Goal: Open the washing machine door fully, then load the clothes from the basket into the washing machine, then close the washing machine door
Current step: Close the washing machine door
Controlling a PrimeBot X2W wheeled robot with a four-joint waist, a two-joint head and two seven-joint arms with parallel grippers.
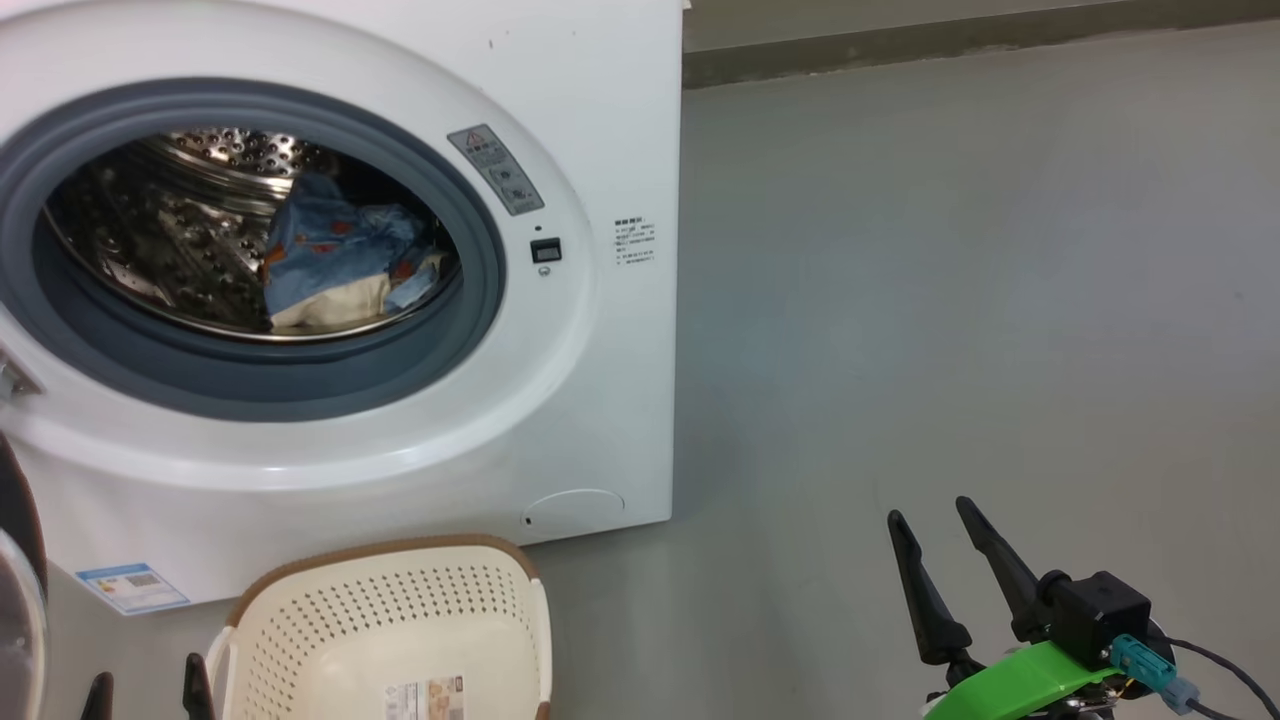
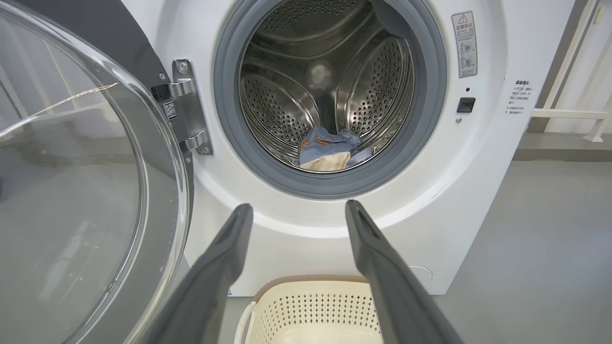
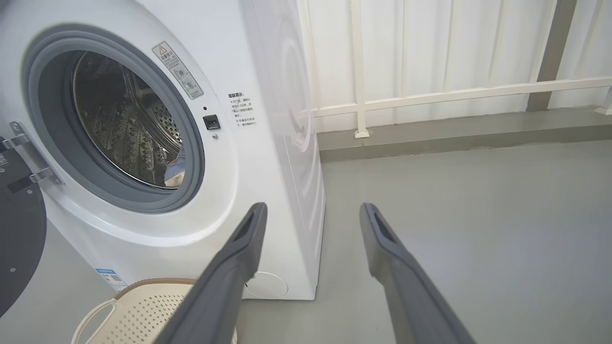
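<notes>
Warning-triangle sticker (image 2: 464, 44) on washing machine (image 1: 600, 80), small print (image 2: 519, 98) unreadable

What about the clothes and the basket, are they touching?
Apart. The head view shows the clothes lying inside the washing machine drum, while the basket stands on the floor below.

Head cam looks down, pretty close, at the big white front-loading washing machine (image 1: 610, 120). Left wrist cam sits low, facing straight into its steel perforated drum (image 2: 287, 95). Right wrist cam's further right, seeing it at an angle. All three catch the small cream-white perforated plastic basket (image 1: 400, 620).
</notes>
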